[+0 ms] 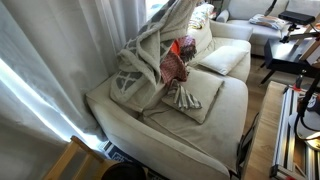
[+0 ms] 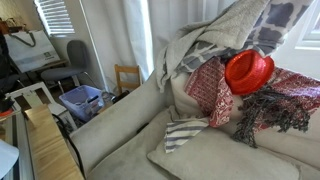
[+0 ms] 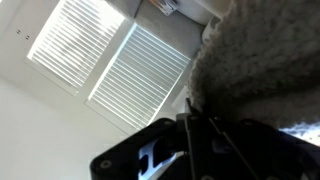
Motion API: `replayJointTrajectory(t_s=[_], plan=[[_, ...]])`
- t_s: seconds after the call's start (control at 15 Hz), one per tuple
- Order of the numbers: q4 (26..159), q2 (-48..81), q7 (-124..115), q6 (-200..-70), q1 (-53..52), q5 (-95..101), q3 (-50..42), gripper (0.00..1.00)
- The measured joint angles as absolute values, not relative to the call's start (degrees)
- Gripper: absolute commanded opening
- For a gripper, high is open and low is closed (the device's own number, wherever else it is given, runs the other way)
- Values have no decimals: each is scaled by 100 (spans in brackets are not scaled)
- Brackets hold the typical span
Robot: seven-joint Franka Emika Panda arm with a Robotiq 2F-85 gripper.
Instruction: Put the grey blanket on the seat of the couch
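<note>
The grey blanket (image 1: 150,55) was seen in both exterior views heaped over the backrest of the couch (image 1: 190,135), towards the back corner beside the curtain (image 1: 50,50). It was bunched high and hung down along the back edge (image 2: 215,40). A separate striped cloth was seen lying on the seat. The seat cushion (image 1: 200,100) was left largely uncovered along its front edge.

A red patterned cloth (image 2: 210,90) was draped against the backrest just below the blanket. A red round object (image 2: 248,72) was seen touching the cloth's upper part. A dark fringe (image 2: 270,112) was spread from the cloth onto the back edge of the seat cushion.

In the wrist view the gripper (image 3: 200,140) was shown only as a dark body along the bottom edge. A fuzzy grey surface was pressed close at the right side of that view, and thin threads were seen rising from the dark body. The fingers were nearly shut, most likely with something gripped between them. Behind it, window blinds (image 3: 110,60) were seen at an angle.

A wooden chair (image 2: 127,77) was seen standing beyond the couch's end.
</note>
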State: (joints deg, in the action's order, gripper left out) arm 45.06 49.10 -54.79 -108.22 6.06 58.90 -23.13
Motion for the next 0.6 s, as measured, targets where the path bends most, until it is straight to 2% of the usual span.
replayJointTrajectory(t_s=[0.53, 0.6], plan=[[3160, 5606, -6178, -9970, 1807, 4942, -2297, 1], [2999, 5684, -6331, -9952, 1923, 4818, -2297, 29]])
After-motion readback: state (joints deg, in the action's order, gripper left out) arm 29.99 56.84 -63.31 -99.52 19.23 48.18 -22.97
